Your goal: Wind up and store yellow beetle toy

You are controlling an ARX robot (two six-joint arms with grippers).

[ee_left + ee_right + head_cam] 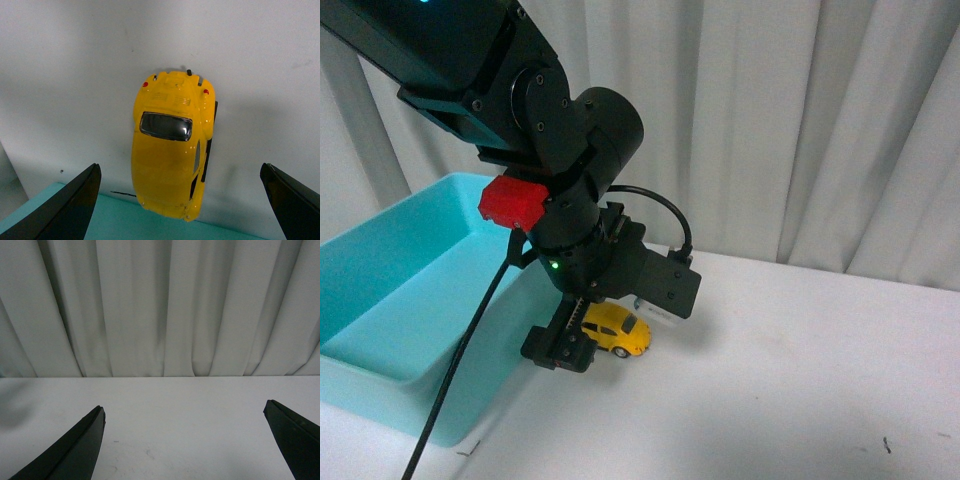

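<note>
Nothing done yet: yellow beetle toy ungripped on table, teal bin at its 9 o'clock. Left gripper above, fingers wide. Right gripper wide, empty. Remaining: grasp, wind, store.

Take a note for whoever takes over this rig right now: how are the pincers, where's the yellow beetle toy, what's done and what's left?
Left pincer: open, poised over the yellow beetle toy, one finger on each side, not touching it.
Right pincer: open and empty, above the white table, facing the curtain.
Toy: on its wheels on the table, beside the turquoise bin, not in it.
Done: left pincer lined up on the toy; no grasp yet. Whether it has been wound cannot be told.
Left: grasp it, wind it up, store it, probably in the bin.
</note>
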